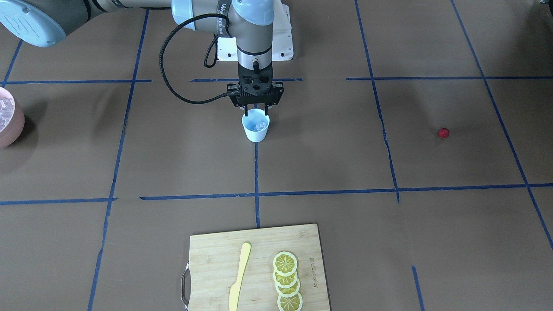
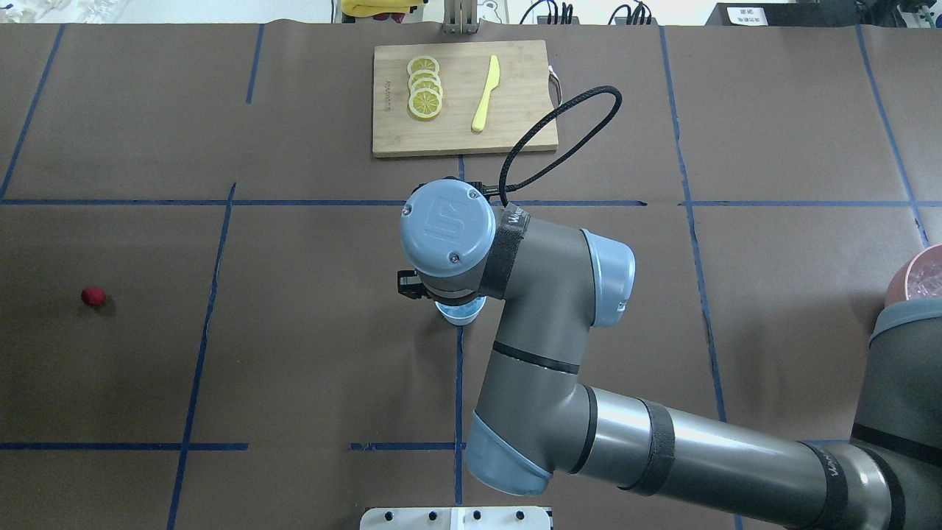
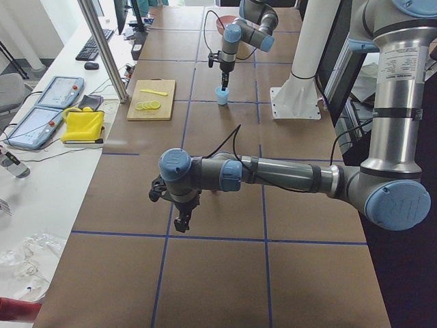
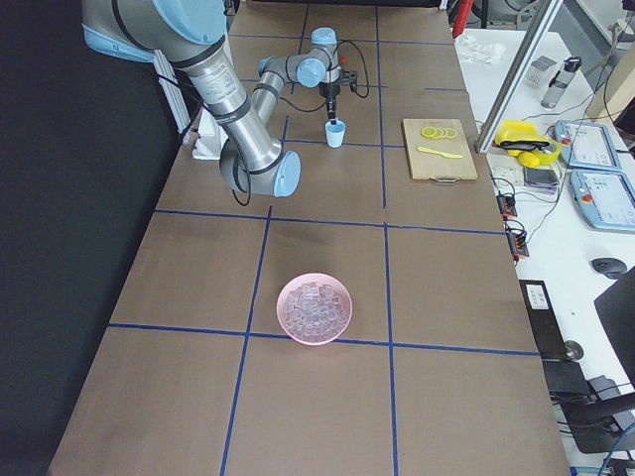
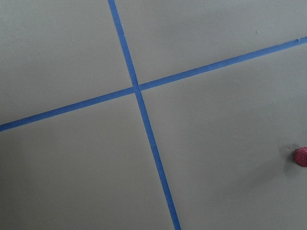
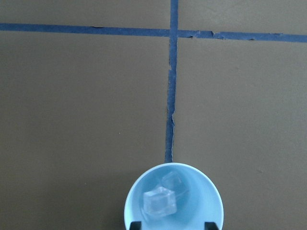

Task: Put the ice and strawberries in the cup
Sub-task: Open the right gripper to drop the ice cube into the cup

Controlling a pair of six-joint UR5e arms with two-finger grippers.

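The pale-blue cup (image 1: 255,128) stands upright mid-table and holds two clear ice cubes (image 6: 159,201). My right gripper (image 1: 256,113) hangs straight above the cup's mouth, open and empty. In the right wrist view its fingertips (image 6: 135,225) show wide apart over the rim. More ice (image 4: 315,309) fills the pink bowl (image 4: 281,302) on my right. The red raspberry (image 1: 443,132) lies alone on the table on my left and shows at the left wrist view's right edge (image 5: 301,156). My left gripper (image 3: 182,222) shows only in the exterior left view, low over the table. I cannot tell whether it is open or shut.
A wooden cutting board (image 1: 211,255) lies at the far side of the table with several lemon slices (image 1: 286,280) and a yellow knife (image 1: 239,276) on it. The white base plate (image 1: 283,43) stands behind the cup. Blue tape lines cross the brown table.
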